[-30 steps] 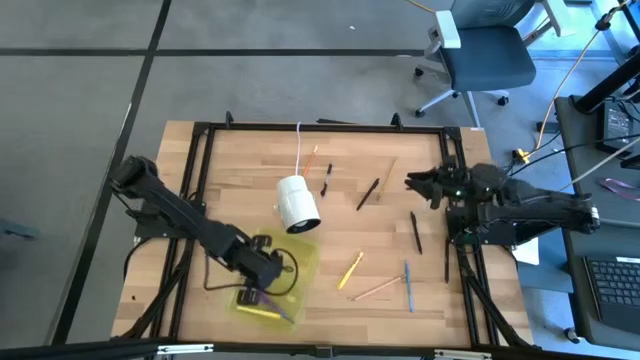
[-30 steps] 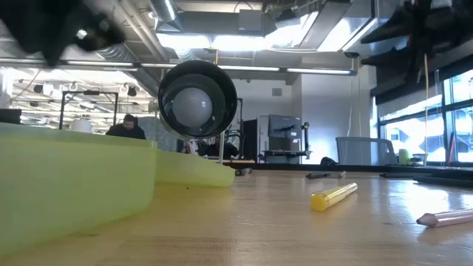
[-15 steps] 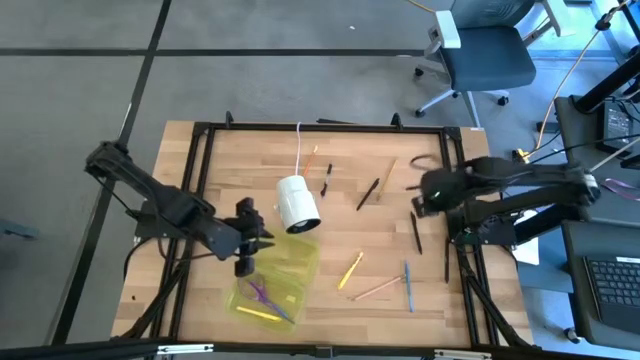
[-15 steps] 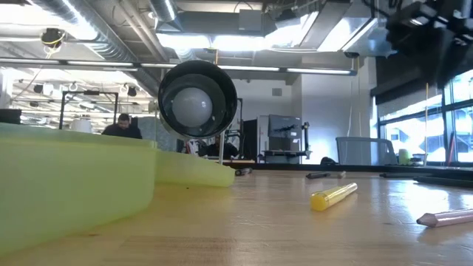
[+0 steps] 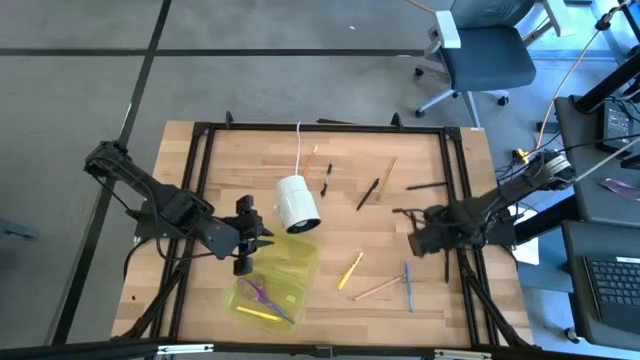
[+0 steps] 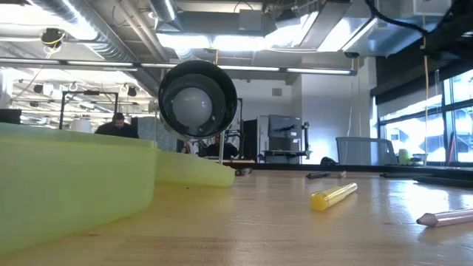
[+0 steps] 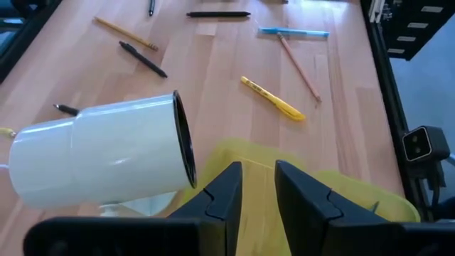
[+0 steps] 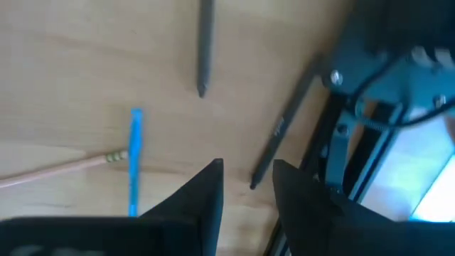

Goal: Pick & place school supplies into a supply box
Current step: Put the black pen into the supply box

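The translucent yellow-green supply box (image 5: 277, 283) lies open near the table's near-left part. Purple-handled scissors (image 5: 257, 293) and a yellow pen (image 5: 258, 313) lie inside it. My left gripper (image 5: 249, 243) hovers open by the box's far left corner, next to the white cylinder (image 5: 297, 203). My right gripper (image 5: 412, 232) is open above the right side of the table. Its wrist view shows a dark pen (image 8: 205, 46), a second dark pen (image 8: 284, 124) by the frame rail, a blue pen (image 8: 134, 160) and a wood-coloured pencil (image 8: 57, 171) flat on the wood below the fingers.
More supplies lie loose on the wood: a yellow pen (image 5: 350, 270), black pens (image 5: 368, 193) (image 5: 427, 185), a small black piece (image 5: 326, 178), an orange pencil (image 5: 312, 157) and a wood-coloured pencil (image 5: 388, 172). A black metal frame (image 5: 458, 170) borders the table. A person sits far behind the table (image 6: 118, 125).
My left gripper rose from above the box and drew back toward the table's left and far side, then stayed still; the scissors now lie uncovered in the box. My right gripper swung from the far right part of the table toward the near edge and tipped down over the pens.
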